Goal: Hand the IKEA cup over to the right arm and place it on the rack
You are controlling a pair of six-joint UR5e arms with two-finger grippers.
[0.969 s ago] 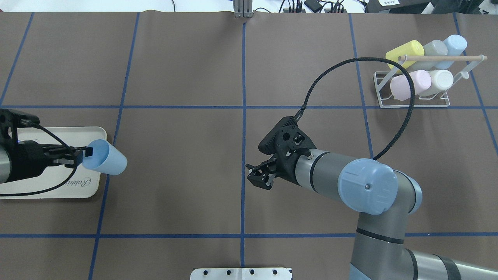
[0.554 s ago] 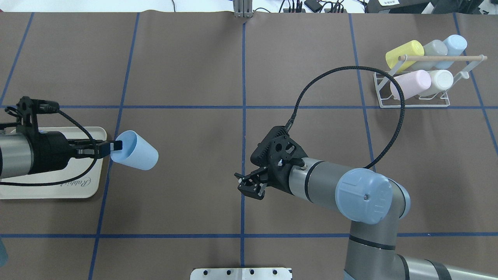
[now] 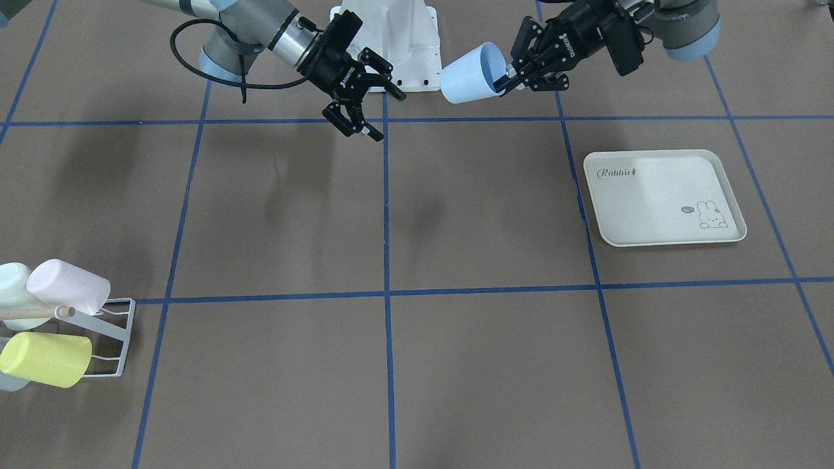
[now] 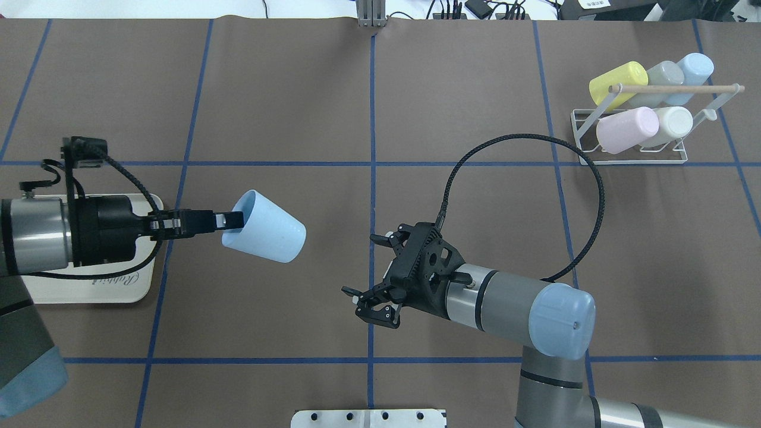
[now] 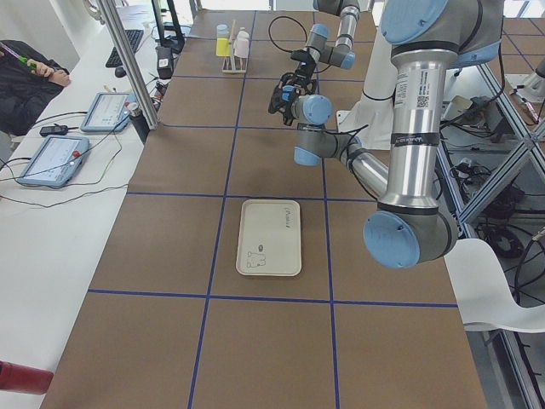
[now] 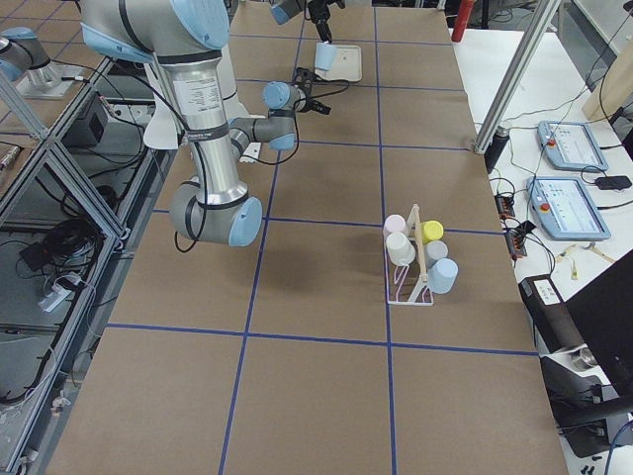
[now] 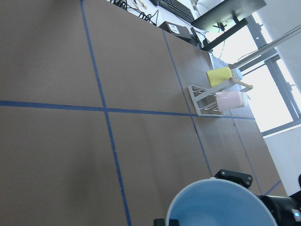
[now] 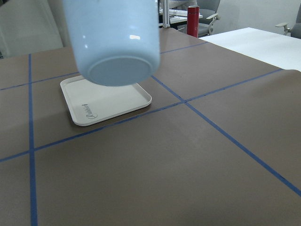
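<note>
Brown paper table with blue tape grid, left tool pinching blue cup, right tool spread

The cup was smooth plastic with a slight sheen. Matt brown paper covered the tabletop. The rack was white-coated wire, its dowel bare wood. The tray looked matt plastic.

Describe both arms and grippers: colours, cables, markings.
Both are silver-grey jointed tubes with light-blue joint caps and black wrist mounts. Each ends in a black two-finger gripper with small white lettering: right gripper, left gripper. The right arm carries a long loose loop of black braided cable; the left arm has one too.
</note>
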